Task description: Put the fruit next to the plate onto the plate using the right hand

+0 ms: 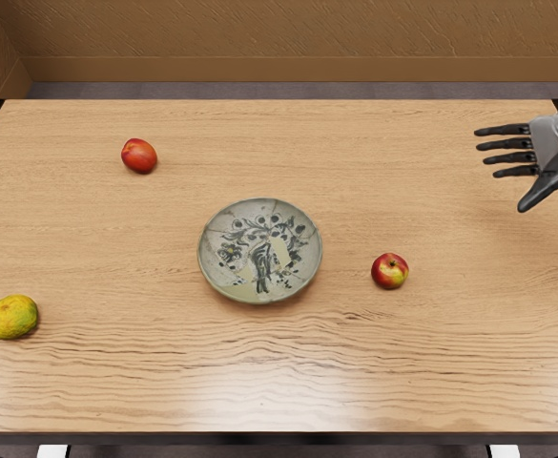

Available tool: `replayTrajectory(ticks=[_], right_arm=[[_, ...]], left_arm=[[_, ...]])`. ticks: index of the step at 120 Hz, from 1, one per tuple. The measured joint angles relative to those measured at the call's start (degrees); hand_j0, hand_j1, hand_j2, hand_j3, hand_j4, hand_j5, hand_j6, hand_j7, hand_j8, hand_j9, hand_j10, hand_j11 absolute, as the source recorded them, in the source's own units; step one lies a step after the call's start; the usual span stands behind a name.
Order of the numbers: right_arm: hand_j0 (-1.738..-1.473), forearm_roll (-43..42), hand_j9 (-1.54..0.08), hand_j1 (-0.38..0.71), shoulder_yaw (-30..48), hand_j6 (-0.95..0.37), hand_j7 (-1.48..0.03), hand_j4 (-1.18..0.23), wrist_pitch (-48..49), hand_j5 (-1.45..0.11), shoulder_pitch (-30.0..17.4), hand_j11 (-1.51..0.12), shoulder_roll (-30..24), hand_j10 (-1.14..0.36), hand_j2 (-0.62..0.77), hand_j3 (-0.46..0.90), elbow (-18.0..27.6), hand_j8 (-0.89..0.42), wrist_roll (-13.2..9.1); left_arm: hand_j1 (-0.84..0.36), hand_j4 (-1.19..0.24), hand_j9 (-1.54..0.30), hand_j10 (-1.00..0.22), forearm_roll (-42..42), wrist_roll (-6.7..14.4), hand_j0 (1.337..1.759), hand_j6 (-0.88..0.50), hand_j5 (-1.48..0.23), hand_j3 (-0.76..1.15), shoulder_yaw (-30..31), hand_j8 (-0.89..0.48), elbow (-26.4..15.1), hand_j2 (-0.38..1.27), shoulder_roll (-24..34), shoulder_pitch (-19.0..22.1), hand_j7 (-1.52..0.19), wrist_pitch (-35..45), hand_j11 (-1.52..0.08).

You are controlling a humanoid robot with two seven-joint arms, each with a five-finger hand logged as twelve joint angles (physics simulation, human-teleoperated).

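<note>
Hovering over the tabletop's [450,363] right edge, the right hand [538,153] has its fingers [503,144] spread, empty, well apart from the red apple [389,270] near the plate [312,258], its likely target.

plate [309,258] grey, dark floral | apple [389,271] red-yellow | peach [138,155] red | citrus [12,317] yellow-green | table [450,363] woodgrain

Apple [389,270] lies right of the plate [205,254] (second fruit [138,155] behind-left, citrus [12,317] front-left)
</note>
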Motion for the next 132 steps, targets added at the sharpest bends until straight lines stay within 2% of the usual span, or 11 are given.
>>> replayTrajectory(ticks=[8,22,53,90,106,119,132], right_arm=[[-1.658,-2.34,0.0,-0.35,-2.89,0.0,0.0,0.0,0.0,0.0,2.95,0.0,-0.82,0.0,0.0,0.0,3.87,0.0,-0.05],[-1.658,-4.16,0.0,-0.35,-10.72,0.0,0.0,0.0,-0.01,0.0,9.06,0.0,-0.85,0.0,0.0,0.0,7.96,0.0,-0.08],[-1.658,-7.83,0.0,-0.35,-27.72,0.0,0.0,0.0,-0.02,0.0,19.39,0.0,4.97,0.0,0.0,0.0,10.28,0.0,-0.1],[-1.658,-10.61,0.0,-0.35,-32.38,0.0,0.0,0.0,-0.77,0.0,23.22,0.0,8.62,0.0,0.0,0.0,10.45,0.0,-0.1],[-1.658,-16.72,0.0,-0.35,-32.64,0.0,0.0,0.0,-2.92,0.0,24.09,0.0,9.74,0.0,0.0,0.0,11.2,0.0,-0.1],[-1.658,-21.69,0.0,-0.35,-32.68,0.0,0.0,0.0,-8.58,0.0,23.98,0.0,10.13,0.0,0.0,0.0,13.14,0.0,-0.1],[-1.658,-26.28,0.0,-0.35,-32.75,0.0,0.0,0.0,-18.54,0.0,22.25,0.0,10.01,0.0,0.0,0.0,17.38,0.0,-0.1]], left_arm=[[0.35,0.0,0.0,0.0,0.0,0.0,1.658,0.0,0.0,0.0,0.0,0.0,0.01,0.0,0.0,0.0,0.0,0.0,0.0],[0.35,0.0,0.0,0.0,0.0,0.0,1.658,0.0,0.0,0.0,0.0,0.0,0.03,0.0,0.0,0.0,0.0,0.0,0.0],[0.35,0.0,0.0,0.0,0.0,0.0,1.658,0.0,0.0,0.0,0.06,0.0,0.04,0.0,0.0,0.08,0.0,0.0,0.0],[0.35,0.0,0.0,0.0,0.0,0.0,1.658,0.0,0.0,0.0,0.02,0.0,0.09,0.0,0.0,0.44,0.0,0.0,0.0],[0.35,0.0,0.0,0.0,0.0,0.0,1.658,0.0,0.0,0.0,0.01,0.0,0.08,0.0,0.0,0.44,0.0,0.0,0.0],[0.35,0.0,0.0,0.0,0.0,0.0,1.658,0.0,0.0,0.0,0.01,0.0,0.08,0.0,0.0,0.39,0.0,0.0,0.0],[0.35,0.0,0.0,0.0,-0.01,0.0,1.658,0.0,0.0,0.0,0.01,0.0,0.08,0.0,0.0,0.26,0.0,0.0,0.0]])
